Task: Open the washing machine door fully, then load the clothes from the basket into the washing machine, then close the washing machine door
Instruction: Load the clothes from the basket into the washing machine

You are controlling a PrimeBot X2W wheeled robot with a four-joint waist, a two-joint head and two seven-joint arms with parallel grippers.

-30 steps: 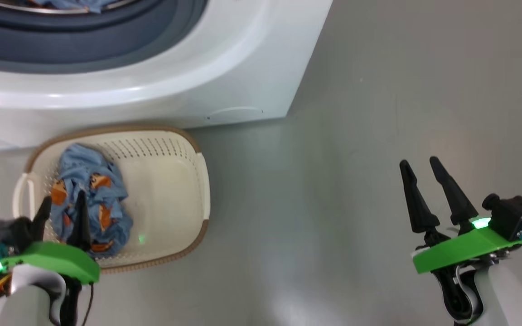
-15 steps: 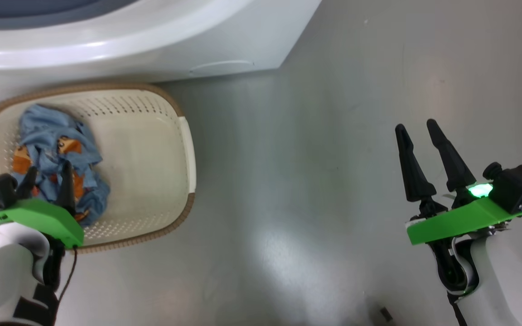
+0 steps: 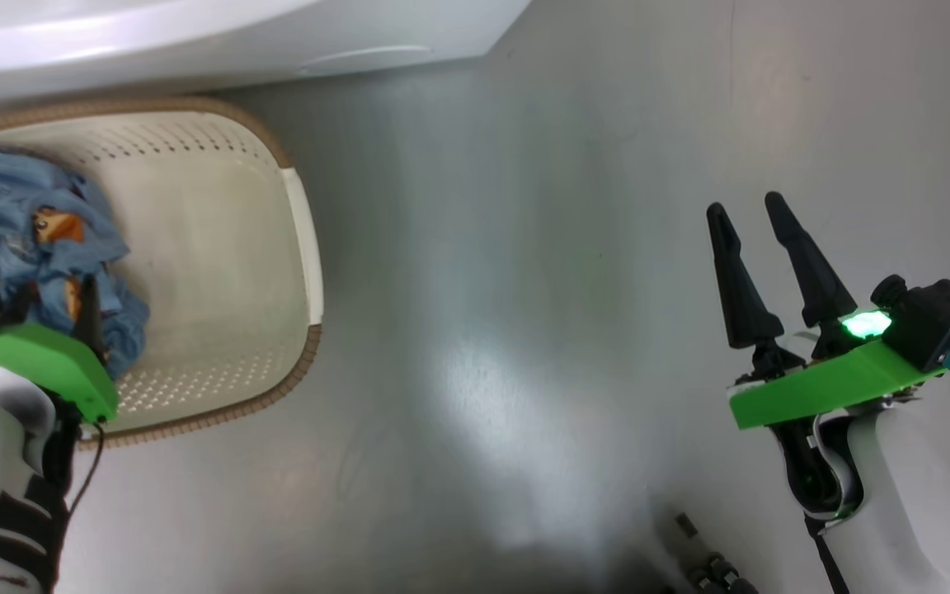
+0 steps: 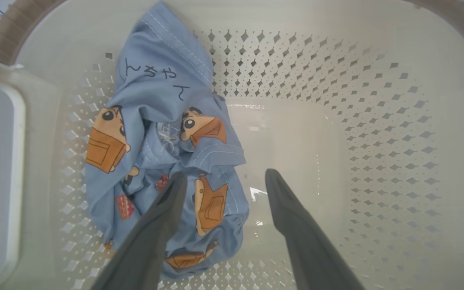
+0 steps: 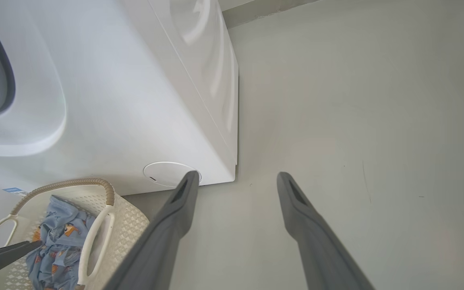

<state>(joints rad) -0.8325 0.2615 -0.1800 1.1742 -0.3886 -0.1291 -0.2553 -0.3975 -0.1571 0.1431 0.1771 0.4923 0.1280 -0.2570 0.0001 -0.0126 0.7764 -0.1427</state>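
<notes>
- Left claw (image 4: 226, 174) — spread wide, empty — hangs above the blue cartoon-print clothes (image 4: 163, 133) lying at the left end of the cream basket (image 4: 377, 121).
- White washing machine (image 5: 115, 100) stands just behind the basket.
- Right claw (image 3: 745, 204), wide and empty, hangs over the grey floor (image 3: 524, 247).

Bright, even, diffuse light from above; shadows are faint, with a broad soft glare patch on the glossy grey floor (image 3: 512, 462) and a highlight streak along the white washing machine's curved front (image 3: 153, 37). Head view is slightly soft, and the green status light (image 3: 862, 324) is blown out. Wrist views bend at the edges: the cream perforated plastic basket's brown rim (image 4: 2, 40) bows, and the long dark fingers (image 4: 151, 241) blur towards the bottom edge.
</notes>
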